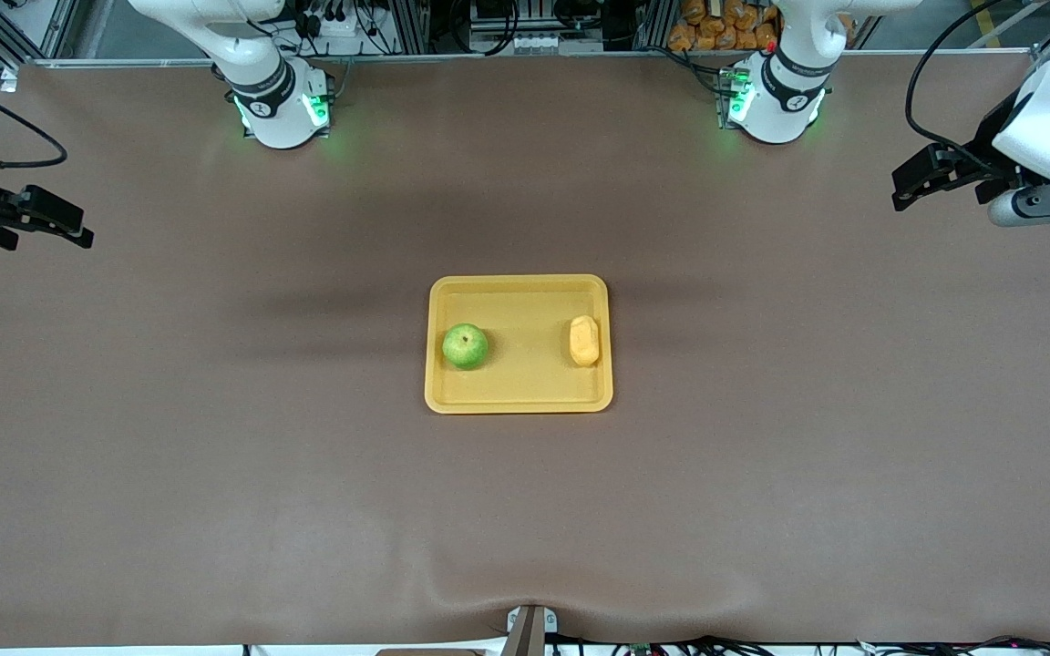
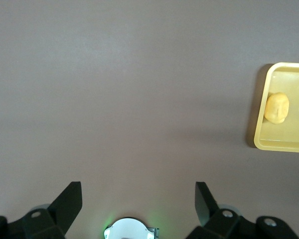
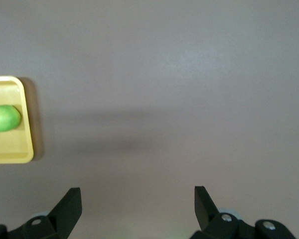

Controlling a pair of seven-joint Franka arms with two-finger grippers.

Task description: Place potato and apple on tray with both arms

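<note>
The yellow-orange tray (image 1: 525,404) lies in the middle of the table. On it sits the green apple (image 1: 465,346), toward the right arm's end, and the potato (image 1: 584,340), toward the left arm's end. My left gripper (image 1: 904,188) hangs open and empty over bare table at the left arm's end, well away from the tray. My right gripper (image 1: 78,230) hangs open and empty over the right arm's end. The left wrist view shows the left gripper (image 2: 138,191), the potato (image 2: 277,107) and the tray's rim (image 2: 256,124). In the right wrist view I see the right gripper (image 3: 138,195), the apple (image 3: 4,118) and the tray (image 3: 10,149).
A brown cover spreads over the whole table (image 1: 762,456). The two arm bases (image 1: 283,105) stand along the edge farthest from the front camera. A small mount (image 1: 530,629) sits at the nearest edge. Orange packets (image 1: 721,25) lie off the table past the bases.
</note>
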